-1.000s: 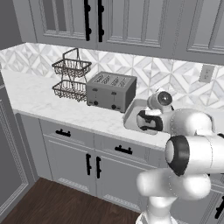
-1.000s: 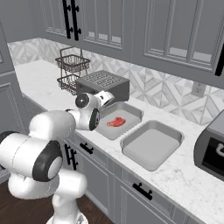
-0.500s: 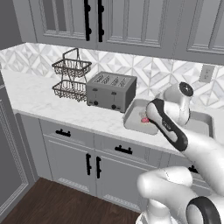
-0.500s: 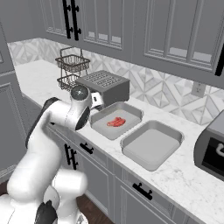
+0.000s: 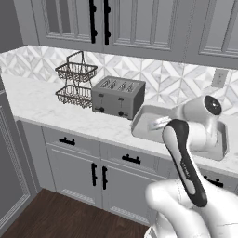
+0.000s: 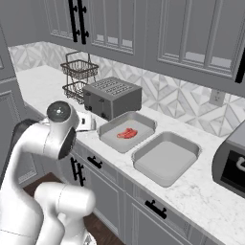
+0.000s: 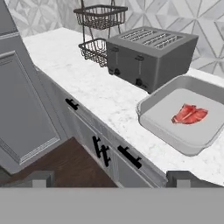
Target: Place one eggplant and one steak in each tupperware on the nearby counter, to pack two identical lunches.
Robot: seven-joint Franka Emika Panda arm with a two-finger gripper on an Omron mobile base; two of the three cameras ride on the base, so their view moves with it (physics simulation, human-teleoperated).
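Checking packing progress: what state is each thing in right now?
Gripper: open, empty.
Steak: lying in the tupperware by the toaster.
Tupperware by the toaster: holds one steak.
Second tupperware: empty.
Toaster: slots empty.
Wire basket: empty.

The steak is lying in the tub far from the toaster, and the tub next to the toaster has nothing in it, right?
Not quite. The steak lies in the tub next to the toaster, and the tub far from it has nothing in it. The right base view shows this.

A grey slotted toaster (image 6: 113, 97) stands beside a two-tier wire basket (image 6: 78, 78), with a dark appliance (image 6: 234, 160) well apart
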